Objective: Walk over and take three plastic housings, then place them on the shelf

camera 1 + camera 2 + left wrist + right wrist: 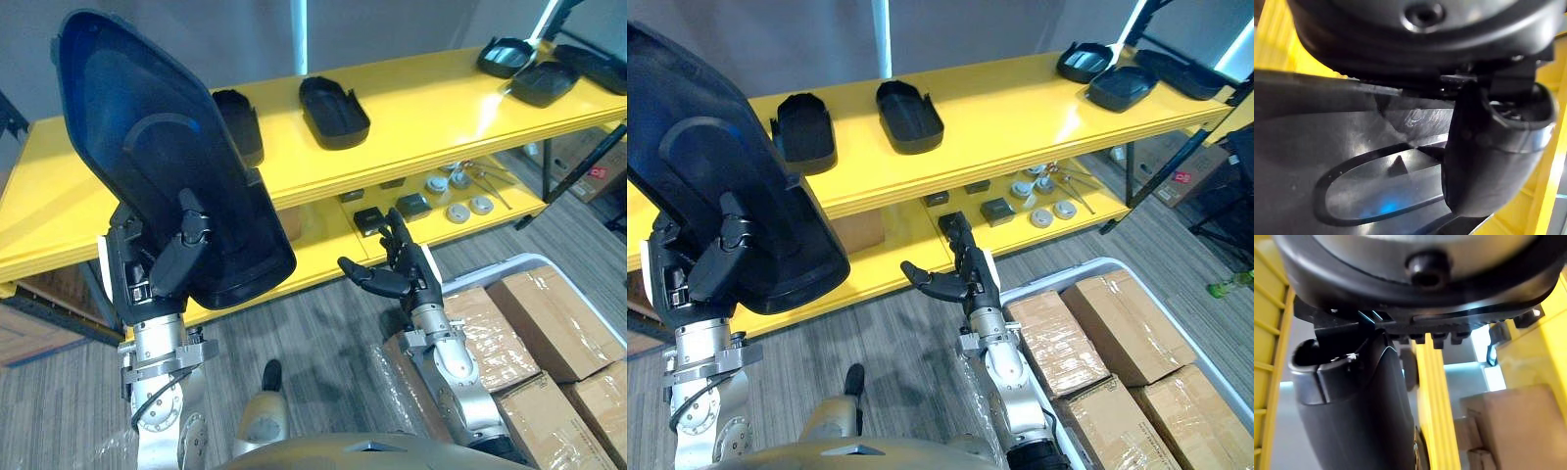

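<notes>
The left hand (167,259) has the plastic housing (162,147) up in the air, thumb and fingers clamped on its lower edge. It's a big, glossy black shell, rounded at both ends and tilted back to the left, with its hollow inside facing us and a curved ridge moulded into it. It hangs in front of the yellow shelf (421,103) and hides part of the shelf's left stretch. On the top board sit a second housing (334,112) and a third housing (240,125), smaller-looking and open side up, with more black shells (544,83) at the far right end. The right hand (407,269) hovers low by the lower board (328,230), fingers loosely spread, holding nothing. Small dark blocks (370,220) and round grey parts (458,211) lie there. Cardboard boxes (549,323) fill a pale bin (534,262) on the floor.
</notes>
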Available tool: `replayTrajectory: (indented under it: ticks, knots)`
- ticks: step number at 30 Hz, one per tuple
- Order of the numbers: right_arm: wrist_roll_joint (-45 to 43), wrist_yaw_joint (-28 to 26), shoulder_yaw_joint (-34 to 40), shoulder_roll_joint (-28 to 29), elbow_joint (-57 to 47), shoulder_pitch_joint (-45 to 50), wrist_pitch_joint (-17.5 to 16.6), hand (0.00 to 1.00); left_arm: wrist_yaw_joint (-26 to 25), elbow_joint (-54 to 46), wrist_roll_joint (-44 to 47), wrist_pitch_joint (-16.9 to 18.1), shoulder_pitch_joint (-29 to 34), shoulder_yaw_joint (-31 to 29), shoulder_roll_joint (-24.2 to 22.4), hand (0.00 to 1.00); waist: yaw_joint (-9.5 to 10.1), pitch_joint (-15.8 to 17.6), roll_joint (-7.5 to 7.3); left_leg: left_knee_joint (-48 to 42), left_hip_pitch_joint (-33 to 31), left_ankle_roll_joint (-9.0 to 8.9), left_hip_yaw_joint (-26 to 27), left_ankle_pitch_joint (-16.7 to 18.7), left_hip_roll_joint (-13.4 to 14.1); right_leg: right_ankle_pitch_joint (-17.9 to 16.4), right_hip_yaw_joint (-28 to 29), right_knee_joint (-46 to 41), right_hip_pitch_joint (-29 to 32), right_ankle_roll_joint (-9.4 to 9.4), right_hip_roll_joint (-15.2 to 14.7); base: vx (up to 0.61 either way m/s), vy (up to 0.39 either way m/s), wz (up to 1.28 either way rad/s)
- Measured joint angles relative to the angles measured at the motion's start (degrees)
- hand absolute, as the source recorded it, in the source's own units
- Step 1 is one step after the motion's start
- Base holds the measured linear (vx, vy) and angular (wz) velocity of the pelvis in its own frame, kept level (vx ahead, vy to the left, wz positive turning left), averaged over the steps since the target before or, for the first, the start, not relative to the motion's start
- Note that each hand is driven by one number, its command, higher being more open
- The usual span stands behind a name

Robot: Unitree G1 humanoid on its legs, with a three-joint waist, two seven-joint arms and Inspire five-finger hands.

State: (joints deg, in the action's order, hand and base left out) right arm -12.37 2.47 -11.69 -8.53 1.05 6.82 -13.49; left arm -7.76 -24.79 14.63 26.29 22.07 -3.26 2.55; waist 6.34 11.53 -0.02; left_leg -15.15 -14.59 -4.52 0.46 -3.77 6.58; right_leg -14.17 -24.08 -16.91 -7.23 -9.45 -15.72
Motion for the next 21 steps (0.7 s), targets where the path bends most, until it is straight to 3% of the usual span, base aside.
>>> replayTrajectory:
  ticks: [2, 3, 5, 7, 9, 10, 11, 13, 15, 18, 19, 20, 21]
  knots:
    - [-1.5, 3.4, -0.3, 1.6, 0.0, -1.8, -0.9, 1.0, -1.0, -0.1, -1.0, 0.0, 0.0, -1.2, -0.3, 0.0, 1.15, 0.8, -0.04, -10.0, -3.2, 0.99, 1.0, 6.6, -0.6, -0.9, 0.9, -1.3, -0.5, -1.21, -1.4, 0.04, 0.157, -0.17]
    - [-2.1, 4.4, -0.3, 2.1, 0.0, -2.1, -1.3, 1.0, -1.0, -0.2, -1.3, 0.0, 0.0, -1.6, -0.3, 0.0, 1.27, 1.0, -0.13, -12.0, -3.6, 1.35, 1.0, 8.2, -1.0, -1.2, 0.9, -1.3, -1.1, -1.26, -1.8, 0.12, 0.268, -0.02]
    - [-2.4, 7.0, 0.7, 4.3, 0.0, -2.5, -2.3, 1.0, -0.9, -0.6, -1.6, 0.0, 0.1, -3.3, -0.3, 0.0, 1.58, 0.6, -1.23, -16.1, -3.7, 2.44, 2.3, 12.6, -3.2, -1.8, 0.8, -0.2, -3.5, 0.21, -4.1, 0.17, 0.271, 0.07]
    - [-2.4, 7.0, 1.2, 4.3, 0.0, -2.9, -2.6, 1.0, -0.9, -1.1, -1.7, 0.0, -0.2, -4.9, -0.7, 0.0, 1.3, 0.3, -0.85, -16.2, -3.1, 3.67, 2.4, 14.2, -4.1, 3.1, 1.8, -5.5, -1.4, 4.27, -5.7, 0.2, 0.249, 0.07]
    - [-3.7, 4.7, 1.1, 4.9, 0.0, -3.1, -2.7, 1.0, -0.7, -3.1, -1.9, 0.0, -0.2, -7.5, -0.2, 0.0, 1.51, 0.2, -1.15, -12.7, 0.3, 5.76, 3.5, 14.5, -4.4, 12.4, 3.7, -16.9, 5.2, 8.51, -8.7, 0.29, 0.343, -0.17]
    - [-4.0, 4.0, 1.1, 5.2, 0.0, -3.2, -2.8, 1.0, -0.8, -3.3, -1.9, 0.0, -0.3, -8.1, -0.1, 0.0, 1.32, 0.2, -1.16, -11.3, 1.5, 6.13, 3.6, 14.3, -4.5, 13.5, 4.8, -19.7, 6.8, 7.93, -9.0, 0.34, 0.261, -0.13]
    - [-4.0, 2.8, 1.1, 5.6, 0.0, -3.3, -3.8, 1.0, -1.6, -3.4, -2.3, -0.1, -0.7, -8.6, 0.4, 0.0, 0.87, 0.3, -0.85, -8.5, 4.1, 7.02, 3.2, 13.9, -4.7, 10.5, 6.6, -25.2, 9.6, 7.88, -7.7, 0.23, 0.13, 0.07]
    - [-3.7, 1.2, 1.4, 5.3, -0.1, -3.9, -5.3, 1.0, -2.7, -3.3, -3.1, -0.1, -1.8, -8.6, 0.9, 0.0, -0.42, 0.3, -0.47, -4.5, 7.6, 6.85, 1.7, 12.5, -4.8, 5.5, 7.3, -26.1, 11.7, 7.22, -3.4, 0.23, 0.105, 0.34]
    - [-3.1, 0.4, 3.8, 3.7, -3.0, -5.4, -6.3, 1.0, -2.5, -2.0, -3.5, -0.1, -4.8, -8.3, 2.3, 0.0, -1.09, 0.3, -0.27, -0.2, 10.4, 6.54, -0.1, 11.3, -5.5, 2.5, 9.2, -15.2, 14.3, 6.88, 3.5, 0.26, 0.048, 0.58]
    - [5.4, 4.3, 9.5, -0.1, -8.7, -7.3, -8.1, 1.0, -2.6, 1.1, -3.6, -0.1, -7.3, -7.2, 3.7, 0.0, -3.72, 0.0, -0.42, 0.5, 11.1, 6.0, -5.7, 11.3, -7.9, 3.3, 17.1, -5.0, 16.9, 5.85, 8.0, 0.23, -0.083, 1.04]
    - [5.5, 4.9, 10.6, -0.9, -9.9, -7.6, -8.4, 1.0, -2.6, 1.5, -3.6, -0.1, -7.4, -6.7, 3.8, 0.0, -4.06, -0.1, -0.65, 0.4, 11.1, 5.72, -6.7, 11.5, -8.6, 4.2, 18.2, -3.6, 17.1, 5.35, 8.0, 0.2, -0.148, 1.22]
    - [5.4, 6.0, 12.9, -2.4, -12.0, -7.9, -9.0, 1.0, -2.5, 2.0, -3.6, -0.2, -7.3, -6.2, 4.4, 0.0, -4.45, -0.9, -1.97, -0.2, 11.0, 4.74, -8.7, 12.4, -10.5, 10.9, 18.7, -0.7, 16.9, 6.44, 7.2, 0.17, -0.16, 0.96]
    - [5.3, 6.4, 13.9, -3.3, -12.5, -8.2, -9.6, 1.0, -2.3, 2.2, -3.6, -0.2, -7.3, -6.1, 4.2, 0.0, -4.66, -1.1, -2.09, -0.9, 11.0, 4.29, -9.6, 13.2, -11.0, 10.1, 17.9, -0.2, 16.1, 5.23, 6.6, 0.22, -0.206, 0.88]
